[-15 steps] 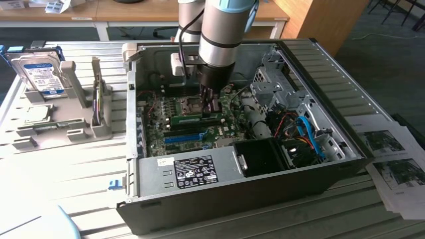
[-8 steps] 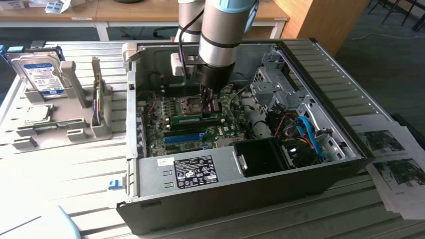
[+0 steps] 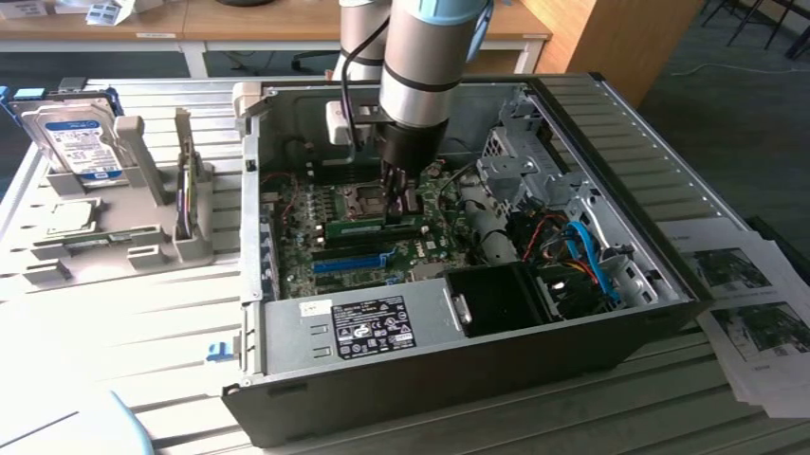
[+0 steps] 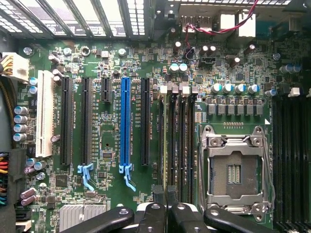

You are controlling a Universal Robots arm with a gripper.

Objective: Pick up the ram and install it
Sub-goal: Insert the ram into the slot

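Observation:
The ram [image 3: 367, 228] is a thin green stick standing on edge in a memory slot on the motherboard [image 3: 303, 270], inside the open computer case [image 3: 658, 227]. My gripper [image 3: 404, 210] reaches straight down into the case and is shut on the ram near one end. In the wrist view the black fingertips [image 4: 158, 196] are pressed together, and my gripper [image 4: 166, 195] sits over the row of dark memory slots [image 4: 177, 141] beside the empty processor socket [image 4: 234, 170]. There the ram is edge-on between the pads and barely shows. How deep it sits in the slot I cannot tell.
A blue slot strip [image 4: 125, 127] and black card slots lie beside the memory slots. A black fan shroud [image 3: 506, 296], blue cables [image 3: 595, 261] and the drive cage [image 3: 519, 152] crowd the case at the exterior view's right. A grey fixture [image 3: 114, 237] holding a hard drive [image 3: 79, 142] stands at the left.

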